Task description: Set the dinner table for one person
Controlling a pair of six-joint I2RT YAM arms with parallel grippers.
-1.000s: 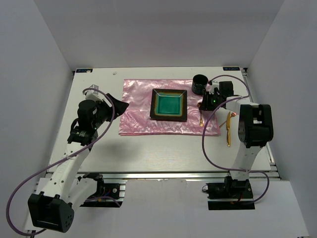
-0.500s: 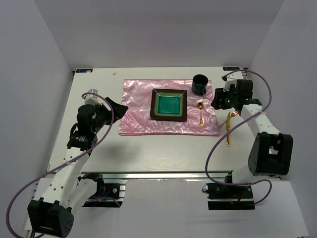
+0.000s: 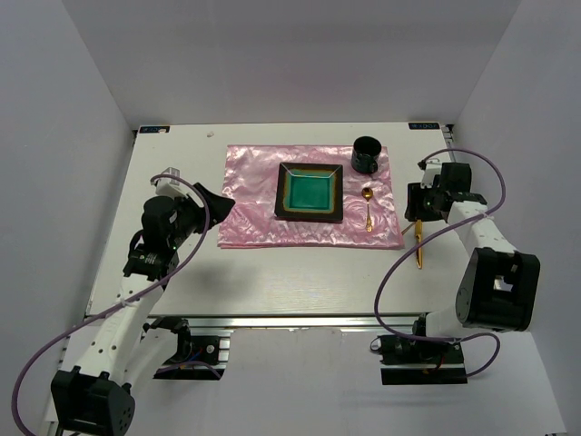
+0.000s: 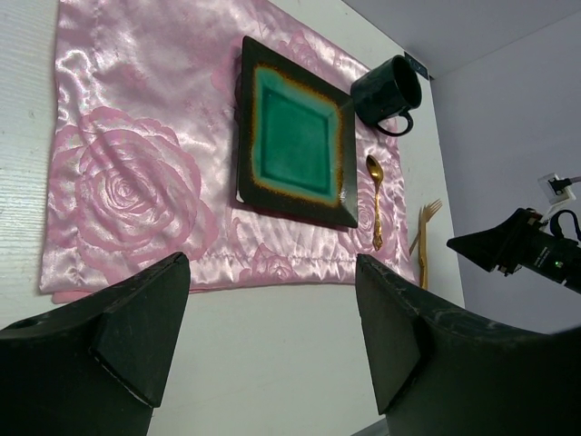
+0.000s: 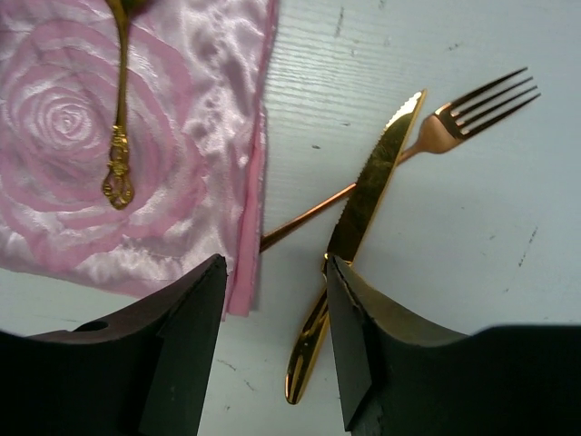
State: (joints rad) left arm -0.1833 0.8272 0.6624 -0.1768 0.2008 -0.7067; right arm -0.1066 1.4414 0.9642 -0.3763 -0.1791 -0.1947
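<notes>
The desk (image 3: 272, 272) fills the middle of the top view under everything else. It is a white rectangle whose long axis runs left to right, with the metal-railed front edge lying nearest the arm bases and the short sides pointing away from them. A shiny pink placemat (image 3: 254, 213) lies on its far half with its long side parallel to the desk's, apparently to mark the diner's place. The square green plate (image 3: 310, 192) sits centred on the mat as the anchor of the setting. The dark mug (image 3: 367, 154) stands at the mat's far right corner, where a drink would be in reach. The gold spoon (image 3: 368, 207) lies on the mat just right of the plate, bowl toward the far edge and handle toward the near one. The knife (image 5: 368, 195) and fork (image 5: 477, 104) lie crossed on bare desk just off the mat's right edge, so they look not yet set. The right hand (image 5: 274, 272) hovers directly over them, its fingers apart and holding nothing, with the knife's handle and the fork's handle end showing between them. It seems poised to take one of the two. The left hand (image 3: 218, 194) hangs near the mat's left edge, spread wide and empty, probably parked out of the way.
</notes>
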